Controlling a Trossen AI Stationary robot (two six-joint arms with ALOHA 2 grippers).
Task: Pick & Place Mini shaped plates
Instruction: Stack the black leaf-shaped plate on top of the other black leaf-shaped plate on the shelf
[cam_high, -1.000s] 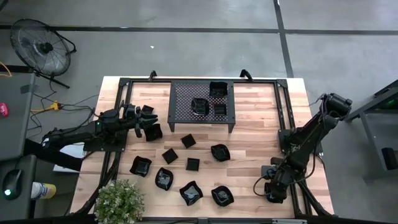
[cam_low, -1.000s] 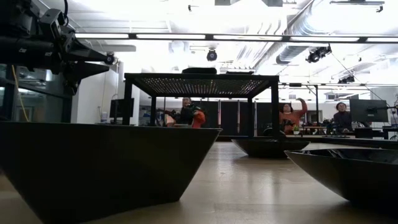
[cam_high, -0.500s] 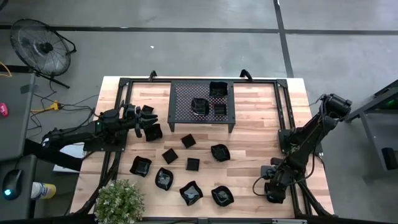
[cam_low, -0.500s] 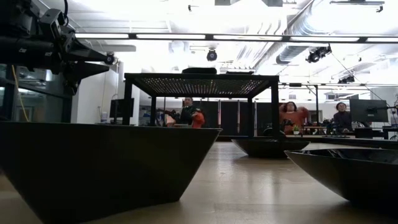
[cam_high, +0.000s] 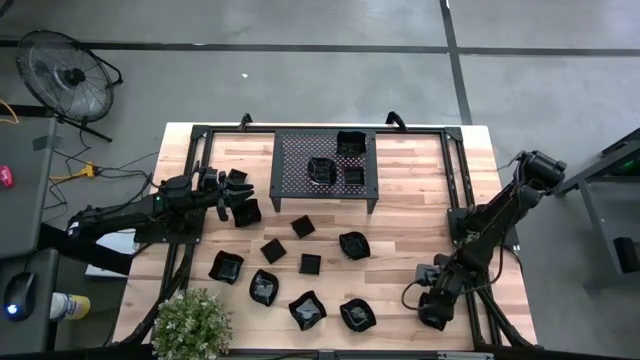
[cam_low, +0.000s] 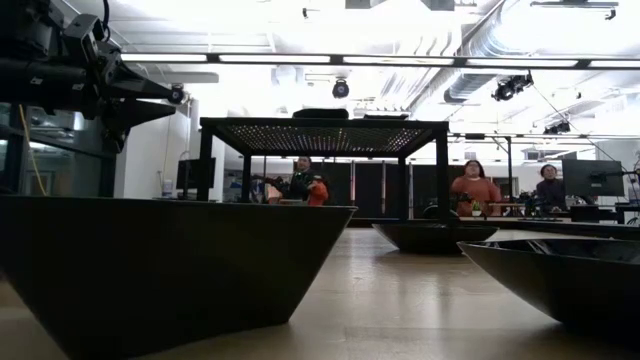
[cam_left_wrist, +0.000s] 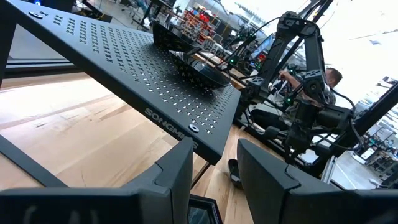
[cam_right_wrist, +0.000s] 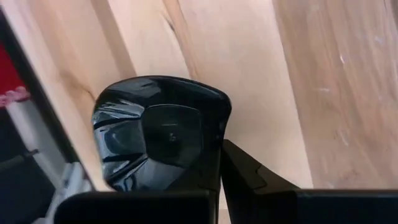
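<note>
Several mini shaped plates, small glossy black dishes, lie on the wooden table, among them a round one and a square one. Three more sit on the black perforated rack. My right gripper is at the table's near right, pointing steeply down, shut on one glossy plate. My left gripper hangs level at the far left, above a plate. It faces the rack, and its fingers stand apart with nothing between them. My right gripper has the plate by its rim, at the side nearest the fingers. One finger lies against the outside of that rim; the plate itself hides the other. The fingers come steeply from above. I cannot tell whether the plate rests on the wood.
A potted plant stands at the near left corner. Black frame bars run along both sides of the table. In the low view two plates fill the foreground, and people sit in the room behind.
My right hand has turned a little at the wrist and edged toward the table's near left; the left arm has kept still. A person in the room behind has lowered a raised arm.
</note>
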